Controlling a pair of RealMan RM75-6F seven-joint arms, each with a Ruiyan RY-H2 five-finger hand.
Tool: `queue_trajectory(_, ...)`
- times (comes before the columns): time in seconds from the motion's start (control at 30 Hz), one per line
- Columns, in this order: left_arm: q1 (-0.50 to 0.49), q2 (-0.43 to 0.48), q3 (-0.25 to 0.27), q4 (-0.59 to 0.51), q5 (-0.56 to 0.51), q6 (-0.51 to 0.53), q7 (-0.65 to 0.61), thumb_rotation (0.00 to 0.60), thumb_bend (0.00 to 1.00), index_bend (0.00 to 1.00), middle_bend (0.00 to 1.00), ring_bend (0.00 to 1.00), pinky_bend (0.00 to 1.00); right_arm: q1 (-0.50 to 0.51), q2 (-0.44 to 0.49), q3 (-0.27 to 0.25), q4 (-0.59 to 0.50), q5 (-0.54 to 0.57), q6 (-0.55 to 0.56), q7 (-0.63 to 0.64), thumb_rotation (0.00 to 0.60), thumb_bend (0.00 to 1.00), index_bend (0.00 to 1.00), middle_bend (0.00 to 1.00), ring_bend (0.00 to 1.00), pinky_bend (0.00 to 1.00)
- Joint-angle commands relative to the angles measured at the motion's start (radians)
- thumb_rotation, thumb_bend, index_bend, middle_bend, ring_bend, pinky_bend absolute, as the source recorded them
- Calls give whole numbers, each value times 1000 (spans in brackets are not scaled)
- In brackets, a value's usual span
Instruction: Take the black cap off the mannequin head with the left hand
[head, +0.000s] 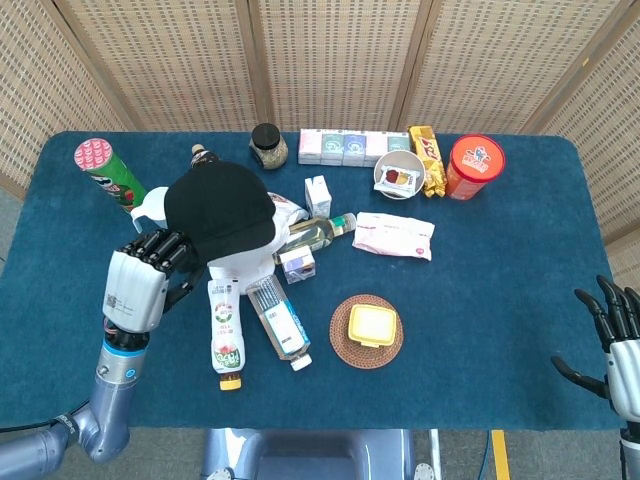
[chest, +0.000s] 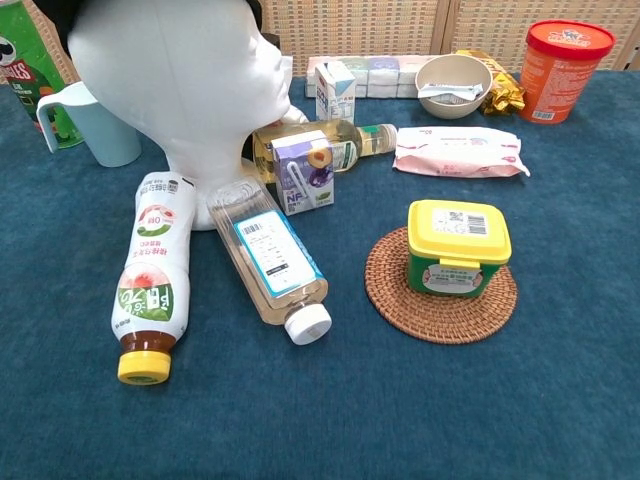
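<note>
Black cap (head: 217, 207) sitting lifted and shifted off toward the left of the white mannequin head (chest: 185, 85), hiding most of it from above; chest view showing the head bare up to the frame's top edge. Left hand (head: 140, 281) gripping the cap's lower left edge, fingers (head: 160, 245) curled onto the fabric. Right hand (head: 615, 340) hanging at the far right corner, off the table, fingers spread apart and holding nothing.

Lying just below the head: a pink-labelled bottle with a yellow lid (chest: 150, 290) and a clear bottle with a white lid (chest: 272, 260), side by side, both flat. Standing near the head: a small purple carton (chest: 305, 172), with a glass bottle (chest: 325, 142) lying behind it. Standing to the head's left: a pale blue mug (chest: 95, 125) and a green tube of crisps (head: 108, 172).

Resting on a woven coaster (chest: 441, 300): a yellow-lidded tub (chest: 458, 246). Lying further back: a wipes packet (chest: 460, 152), a bowl (chest: 453, 84), a red tub (chest: 565, 55).

Covering the table: dark blue cloth (head: 480, 300). Standing behind: wicker screen panels (head: 330, 60).
</note>
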Motion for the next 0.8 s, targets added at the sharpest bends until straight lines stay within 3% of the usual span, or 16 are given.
queue_trajectory(0.03, -7, 25, -23, -21, -20, -2, 8, 600, 547, 782, 567, 507, 702, 0, 0, -1, -1, -1, -1, -1, 600, 0, 132, 5, 0, 0)
queue_trajectory(0.5, -29, 165, -146, -105, -108, 7, 28, 600, 538, 782, 567, 507, 702, 2, -2, -2, -2, 1, -6, -5, 600, 0, 132, 5, 0, 0)
queue_trajectory(0.8, 20, 304, -148, -48, -72, 62, -61, 600, 537, 782, 568, 507, 702, 1, -1, -8, -6, -11, -3, -8, 600, 0, 132, 5, 0, 0)
